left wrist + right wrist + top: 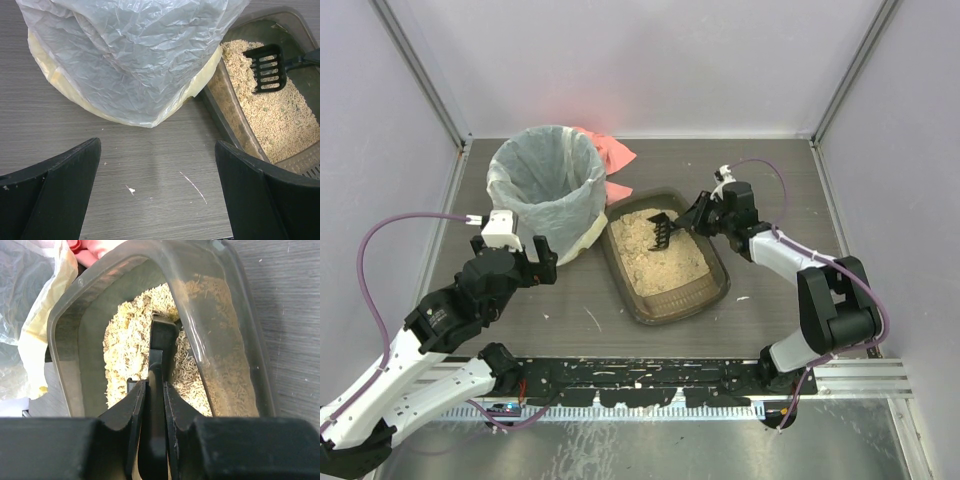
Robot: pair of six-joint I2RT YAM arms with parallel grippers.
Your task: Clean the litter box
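My right gripper (155,385) is clenched on the handle of the black slotted scoop (660,232). In the right wrist view the handle sits edge-on between my two fingers, and the scoop's head rests in the tan litter at the far end of the litter box (672,313). The box lies mid-table, angled from far left to near right, with its far-left corner just beside the bag-lined bin (555,215). I cannot tell whether they touch. My left gripper (157,145) hangs released over bare table (770,180) near the bin's base, holding nothing.

I judge this to be the digging step, with the carry to the bin to follow.

What worries me:
- The handle is thin and I grip it on a narrow line. If the head bites into packed litter, the scoop could twist or slide between my fingers.
- Nothing pins the box. A hard drag could push it across the table or against the bin, since my left gripper is off to the side.
- The path to the bin crosses the box's rim and climbs the bin's wall — any tilt of the head on the way would shed litter onto the table, where a few pale flecks (131,189) already lie.
- The bag's loose plastic droops low on the side facing the box, so the scoop's edge could snag it.
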